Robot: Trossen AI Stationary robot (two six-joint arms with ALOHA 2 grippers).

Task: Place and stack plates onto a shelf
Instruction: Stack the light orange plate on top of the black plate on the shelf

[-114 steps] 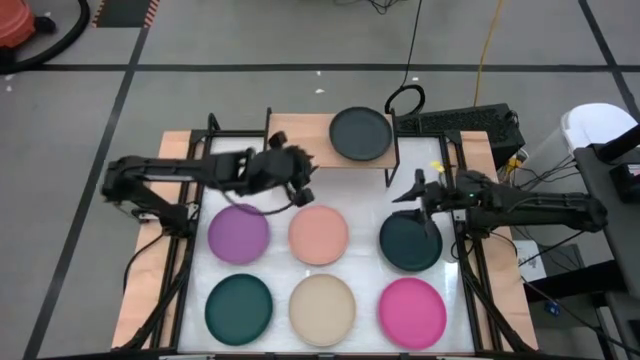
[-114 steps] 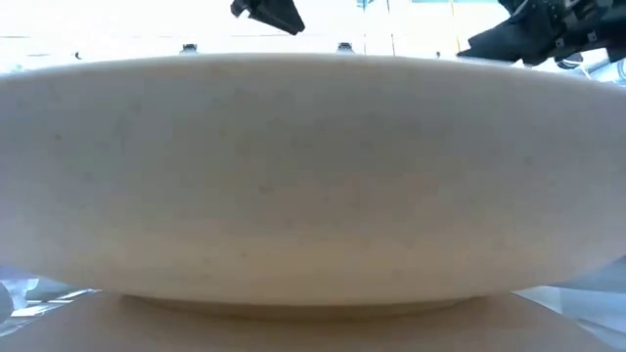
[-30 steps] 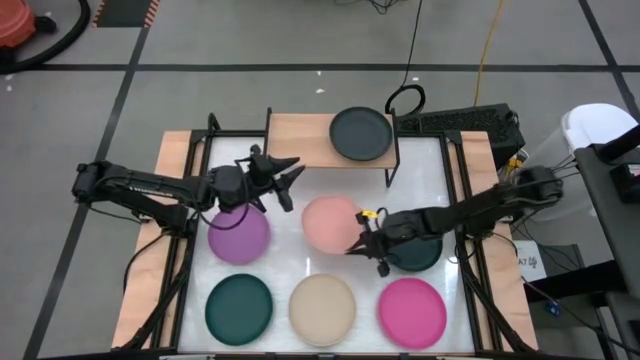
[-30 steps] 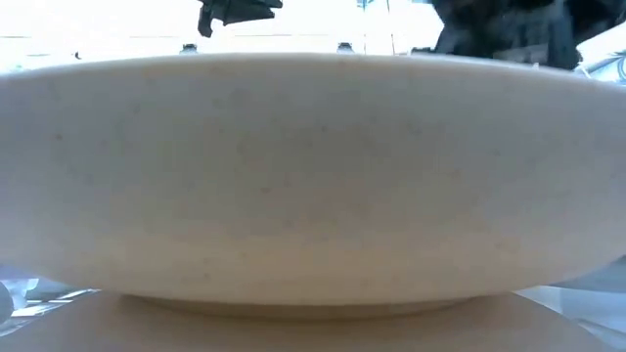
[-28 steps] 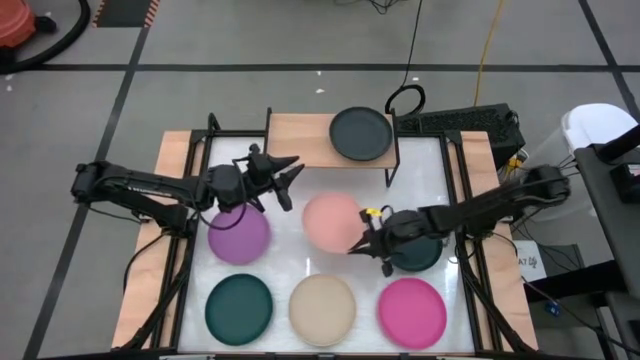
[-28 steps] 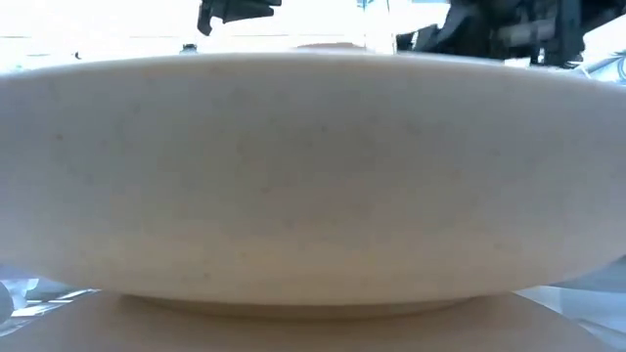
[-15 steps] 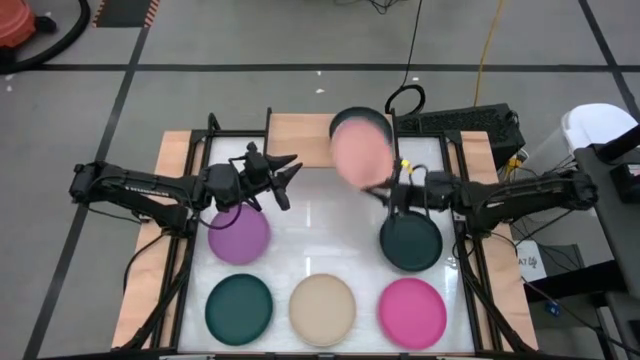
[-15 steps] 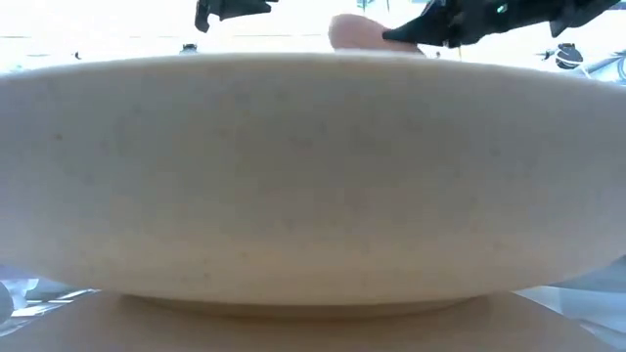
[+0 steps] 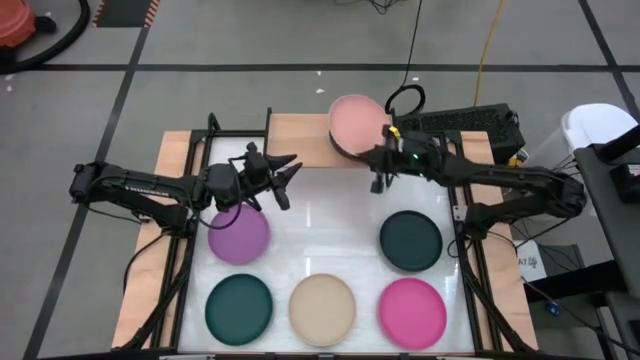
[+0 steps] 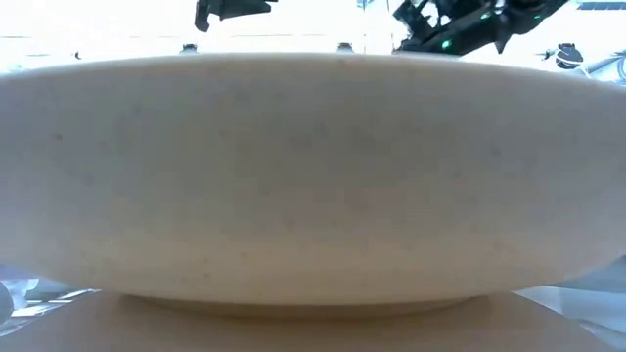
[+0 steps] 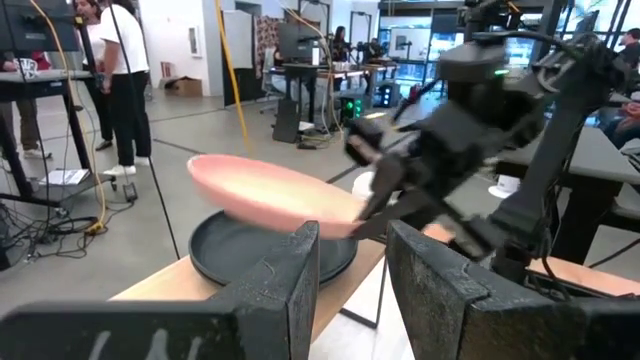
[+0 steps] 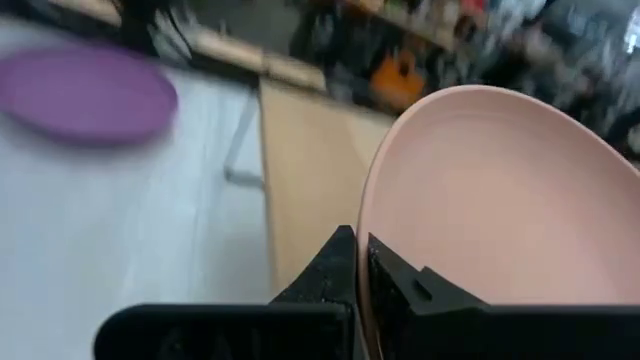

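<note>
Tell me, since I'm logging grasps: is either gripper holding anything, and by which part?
The right gripper holds the salmon pink plate by its rim, above the dark grey plate on the shelf. The left gripper holds nothing.

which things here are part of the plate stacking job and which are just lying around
Job: salmon plate held by the right gripper above the dark grey plate on the shelf; purple, two teal, beige, magenta plates.

Lying about: black case, yellow cable.
</note>
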